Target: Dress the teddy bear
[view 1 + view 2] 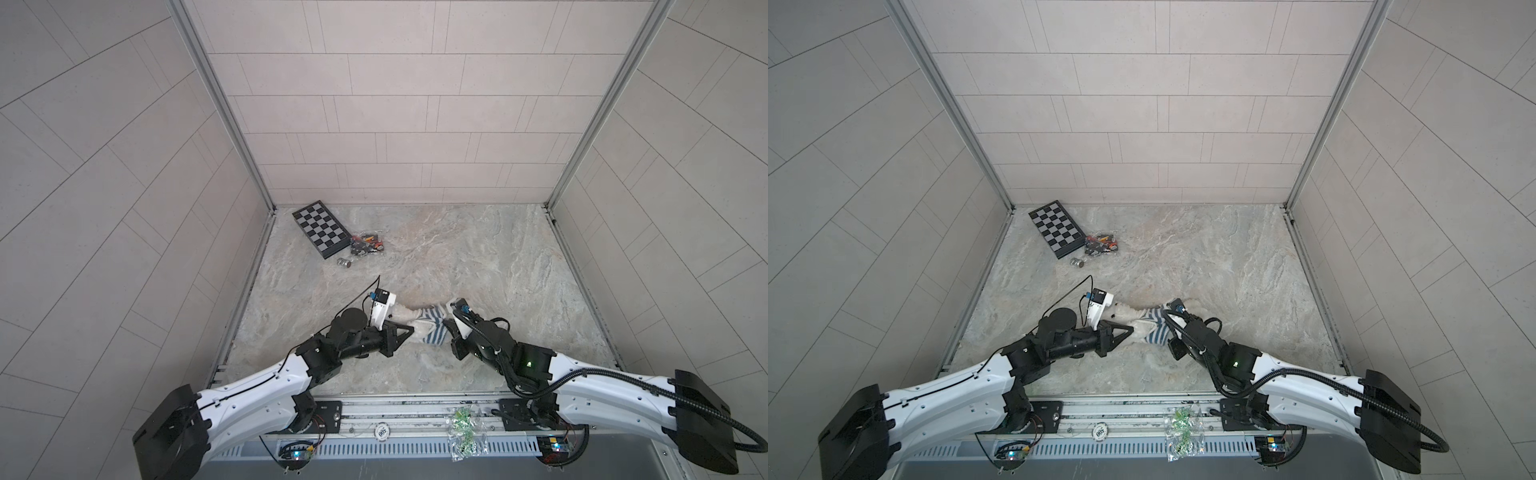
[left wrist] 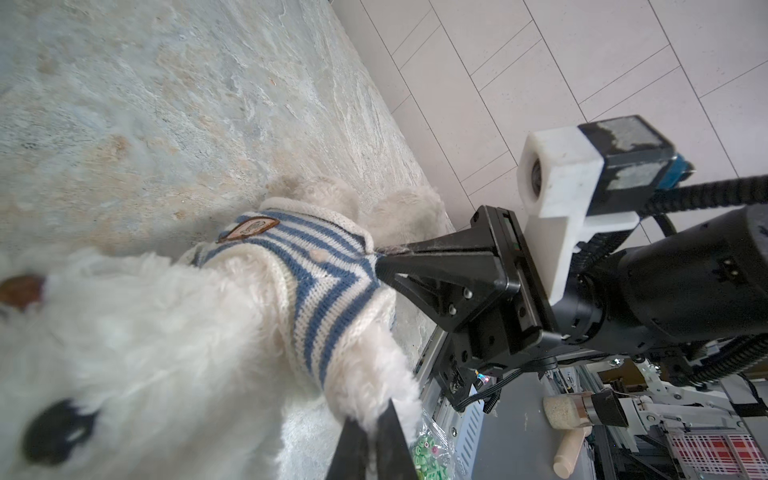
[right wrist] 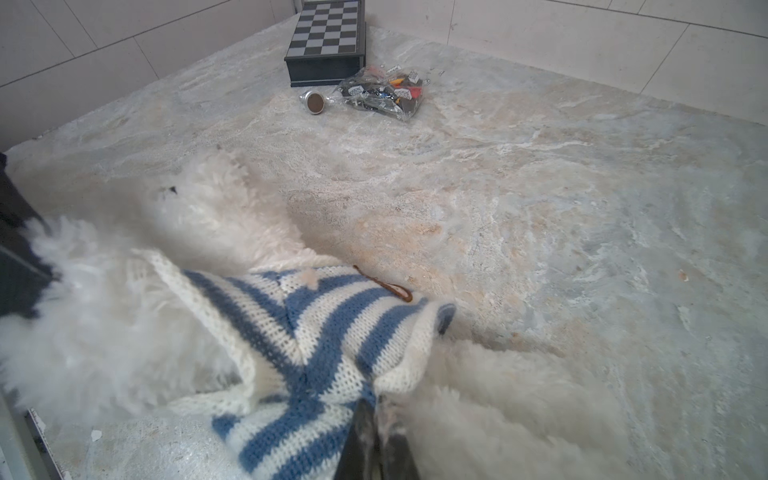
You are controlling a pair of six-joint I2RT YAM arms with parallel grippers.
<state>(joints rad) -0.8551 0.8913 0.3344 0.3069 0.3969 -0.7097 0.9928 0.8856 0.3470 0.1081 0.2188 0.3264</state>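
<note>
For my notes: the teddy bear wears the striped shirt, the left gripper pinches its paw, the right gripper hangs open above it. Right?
No: the right gripper is shut on the striped shirt, as the right wrist view shows. The teddy bear does wear it, and the left gripper pinches its paw.

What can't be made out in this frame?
- Left wrist view: teddy bear face blurred, cut by the edge; badge wording unreadable.
- Both top views: bear mostly hidden under the arms.
- Right wrist view: right claw shut on striped shirt; fur also pinched, cannot tell.
</note>
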